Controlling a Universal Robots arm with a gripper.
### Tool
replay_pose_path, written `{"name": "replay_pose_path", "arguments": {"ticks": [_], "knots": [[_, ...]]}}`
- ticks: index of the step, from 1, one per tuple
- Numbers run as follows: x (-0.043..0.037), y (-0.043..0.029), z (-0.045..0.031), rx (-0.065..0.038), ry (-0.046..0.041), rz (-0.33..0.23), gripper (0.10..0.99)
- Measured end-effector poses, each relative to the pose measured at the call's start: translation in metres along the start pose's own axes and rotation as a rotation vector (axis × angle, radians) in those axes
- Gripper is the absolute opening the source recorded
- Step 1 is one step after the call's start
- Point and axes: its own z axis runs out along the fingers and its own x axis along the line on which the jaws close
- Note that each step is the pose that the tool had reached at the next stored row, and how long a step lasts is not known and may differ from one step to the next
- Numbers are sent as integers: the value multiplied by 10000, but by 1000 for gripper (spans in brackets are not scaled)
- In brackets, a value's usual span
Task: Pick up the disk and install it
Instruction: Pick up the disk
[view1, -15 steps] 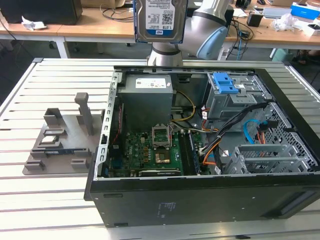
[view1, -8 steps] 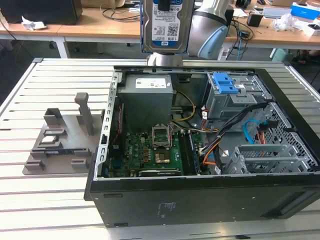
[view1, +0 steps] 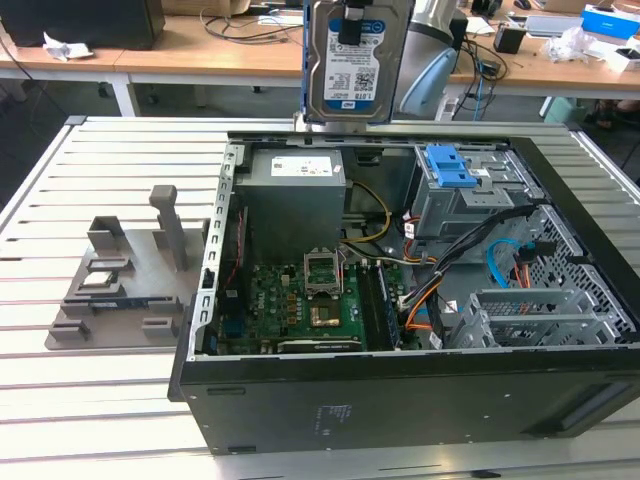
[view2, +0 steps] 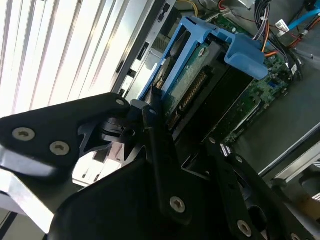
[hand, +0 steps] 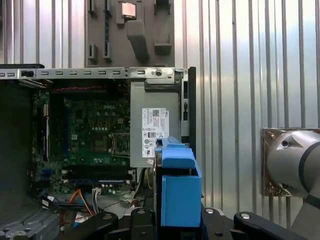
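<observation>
Wooden desks (view1: 200, 55) strewn with cables are seen across the background of the exterior view, and in front of them a slatted metal surface (view1: 100, 420) is spread. An open black computer case (view1: 400, 400) is laid on its side on this surface with its inside exposed. A green motherboard (view1: 300, 300) is seen within, a grey power supply (view1: 295, 195) behind it, and a grey metal drive bay (view1: 450, 210) toward the exterior view's right, topped by a blue plastic latch piece (view1: 452, 168). A grey slotted stand (view1: 125, 275) is set on the surface just beside the case, on the exterior view's left.

The disk (view1: 352, 70) is held upright in the air above the far edge of the case, roughly over the power supply and apart from both the case and the stand. Its labelled silver face is turned toward the exterior camera. The gripper (view2: 182, 125) is closed on the disk: in the second wrist view its black fingers (view2: 156, 135) are pressed against the two sides of the blue caddy (view2: 240, 50) that frames the drive. In the first wrist view the caddy's end is seen above the gripper, with the motherboard and power supply beyond it, and a grey joint of the arm (hand: 292, 162) is seen over the slatted surface.
</observation>
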Motion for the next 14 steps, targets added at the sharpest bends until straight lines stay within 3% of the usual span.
{"name": "replay_pose_path", "arguments": {"ticks": [4, 7, 14], "knots": [[-5, -153, 125, -1, 0, 0, 357], [-8, -233, 177, -2, 1, -1, 357], [133, -239, 183, -2, 0, 1, 357]]}}
